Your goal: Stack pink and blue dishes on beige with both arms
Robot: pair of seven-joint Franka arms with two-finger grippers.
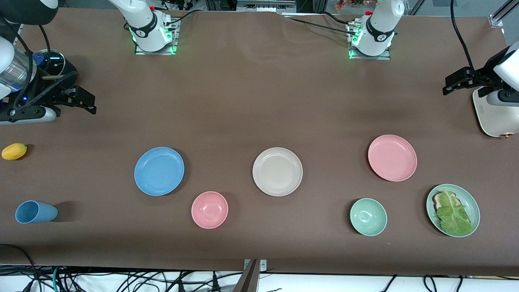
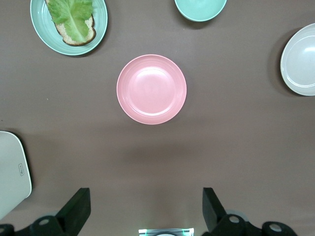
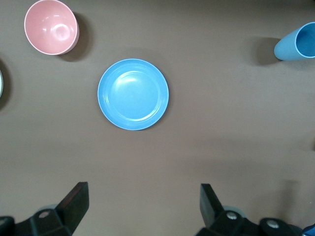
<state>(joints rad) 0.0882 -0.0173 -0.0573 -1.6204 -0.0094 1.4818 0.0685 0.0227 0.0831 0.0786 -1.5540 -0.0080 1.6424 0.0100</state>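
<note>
The beige plate (image 1: 277, 171) is seen mid-frame between the blue plate (image 1: 159, 170) and the pink plate (image 1: 392, 157). The left gripper (image 2: 146, 209) and right gripper (image 3: 144, 206) are held high, fingers apart, nothing gripped.

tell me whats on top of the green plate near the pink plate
On the green plate lies a slice of bread with a lettuce leaf over it. The leaf covers most of the bread, so anything between or under them cannot be seen.
</note>
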